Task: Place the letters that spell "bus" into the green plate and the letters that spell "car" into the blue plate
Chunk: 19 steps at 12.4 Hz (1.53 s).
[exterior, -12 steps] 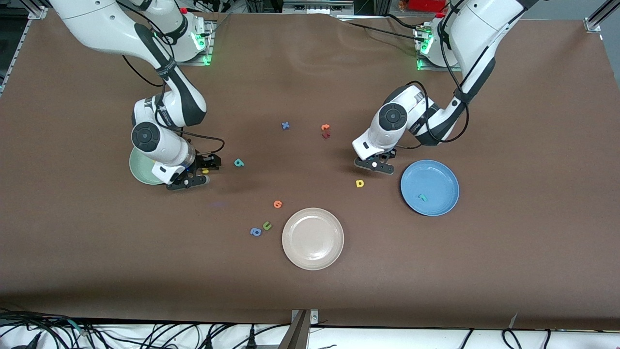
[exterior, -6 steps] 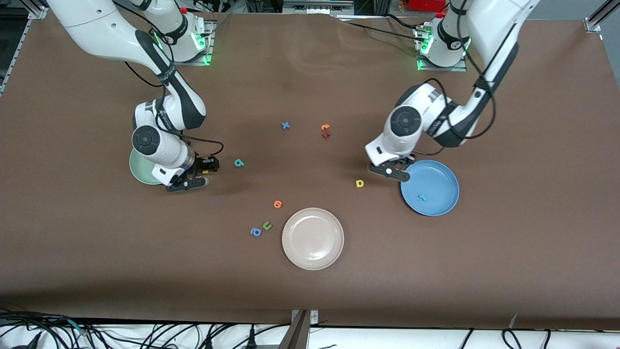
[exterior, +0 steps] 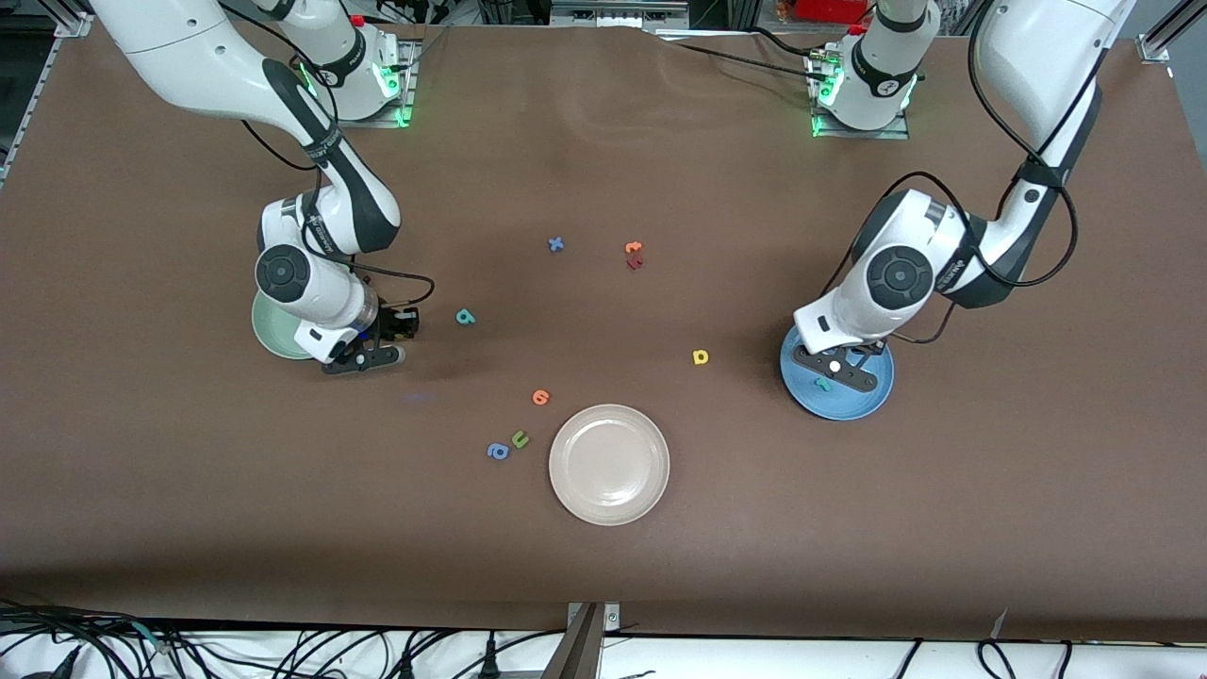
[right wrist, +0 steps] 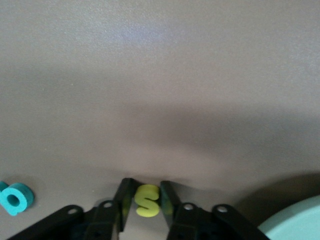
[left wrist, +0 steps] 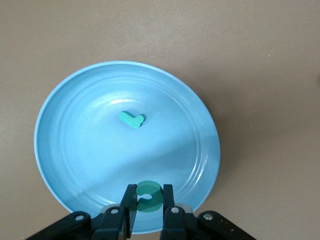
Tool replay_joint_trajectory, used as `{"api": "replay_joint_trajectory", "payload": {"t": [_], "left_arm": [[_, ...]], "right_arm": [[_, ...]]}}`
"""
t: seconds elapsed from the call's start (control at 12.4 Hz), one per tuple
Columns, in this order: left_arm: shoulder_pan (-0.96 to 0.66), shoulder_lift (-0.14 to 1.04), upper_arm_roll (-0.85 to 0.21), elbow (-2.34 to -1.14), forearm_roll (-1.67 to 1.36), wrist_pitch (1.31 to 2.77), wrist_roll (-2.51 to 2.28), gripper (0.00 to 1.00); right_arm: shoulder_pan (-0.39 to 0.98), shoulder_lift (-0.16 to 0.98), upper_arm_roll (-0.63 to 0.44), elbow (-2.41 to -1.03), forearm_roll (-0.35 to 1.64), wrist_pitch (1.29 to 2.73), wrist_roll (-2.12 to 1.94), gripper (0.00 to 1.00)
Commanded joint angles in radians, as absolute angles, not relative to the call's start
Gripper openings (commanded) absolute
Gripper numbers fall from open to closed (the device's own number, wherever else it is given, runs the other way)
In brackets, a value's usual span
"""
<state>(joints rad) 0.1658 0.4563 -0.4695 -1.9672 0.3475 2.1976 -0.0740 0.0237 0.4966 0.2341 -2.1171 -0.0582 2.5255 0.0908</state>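
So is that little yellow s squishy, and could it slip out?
The yellow s looks like thick foam, so probably squishy and very light. The right gripper is closing on its sides, not yet holding it. Lying flat, it wouldn't roll.

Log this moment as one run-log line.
left claw: shut on teal foam "c", over round blue plate | right claw: closing on yellow foam "s", beside round mint-green plate | teal foam "r": in blue plate

Brown table: plates, approx. nine loose letters.
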Motion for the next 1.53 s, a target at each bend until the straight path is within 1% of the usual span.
{"api": "replay_joint_trajectory", "payload": {"t": [0.0, 0.08, 0.16, 0.32, 0.48, 0.56, 0.73, 0.81, 0.89, 1.05, 1.13, 1.21, 1.29, 1.37, 1.45], "left_arm": [[0.166, 0.480, -0.477, -1.919, 0.396, 2.186, -0.064, 0.38], [0.166, 0.483, -0.477, -1.907, 0.399, 2.186, -0.064, 0.81], [0.166, 0.483, -0.479, -1.899, 0.399, 2.184, -0.067, 1.00], [0.160, 0.485, -0.479, -1.876, 0.397, 2.184, -0.069, 1.00], [0.149, 0.498, -0.482, -1.847, 0.385, 2.184, -0.075, 0.98], [0.143, 0.520, -0.488, -1.820, 0.379, 2.184, -0.081, 0.98], [0.094, 0.573, -0.488, -1.740, 0.365, 2.184, -0.116, 0.98], [0.068, 0.612, -0.486, -1.702, 0.367, 2.184, -0.142, 0.98], [0.034, 0.653, -0.485, -1.650, 0.371, 2.184, -0.155, 0.95], [-0.038, 0.751, -0.479, -1.522, 0.367, 2.184, -0.156, 0.94], [-0.050, 0.809, -0.479, -1.459, 0.365, 2.187, -0.156, 0.94], [-0.081, 0.836, -0.479, -1.431, 0.364, 2.186, -0.161, 0.94], [-0.110, 0.834, -0.479, -1.437, 0.370, 2.186, -0.210, 0.94], [-0.120, 0.833, -0.479, -1.472, 0.377, 2.186, -0.309, 0.95], [-0.135, 0.831, -0.477, -1.518, 0.386, 2.189, -0.437, 0.99]], "right_arm": [[0.017, 0.511, 0.238, -2.106, -0.071, 2.527, 0.086, 0.00], [0.017, 0.493, 0.233, -2.105, -0.071, 2.516, 0.081, 0.00], [0.015, 0.464, 0.221, -2.097, -0.069, 2.463, 0.080, 0.00], [0.015, 0.378, 0.200, -2.033, -0.061, 2.259, 0.083, 0.00], [0.015, 0.328, 0.164, -1.942, -0.057, 2.029, 0.092, 0.00], [0.015, 0.298, 0.137, -1.930, -0.057, 1.961, 0.092, 0.00], [0.015, 0.253, 0.071, -1.940, -0.058, 1.910, 0.071, 0.00], [0.014, 0.253, 0.033, -1.947, -0.058, 1.899, 0.039, 0.00], [0.014, 0.255, -0.003, -1.966, -0.058, 1.910, -0.006, 0.00], [0.014, 0.264, -0.069, -2.008, -0.057, 1.937, -0.082, 0.00], [0.014, 0.264, -0.089, -2.043, -0.054, 1.974, -0.101, 0.00], [0.014, 0.262, -0.090, -2.090, -0.054, 2.032, -0.103, 0.00], [0.012, 0.264, -0.092, -2.139, -0.054, 2.110, -0.104, 0.00], [0.012, 0.267, -0.095, -2.172, -0.054, 2.175, -0.104, 0.00], [0.014, 0.282, -0.095, -2.184, -0.054, 2.209, -0.103, 0.00]]}}
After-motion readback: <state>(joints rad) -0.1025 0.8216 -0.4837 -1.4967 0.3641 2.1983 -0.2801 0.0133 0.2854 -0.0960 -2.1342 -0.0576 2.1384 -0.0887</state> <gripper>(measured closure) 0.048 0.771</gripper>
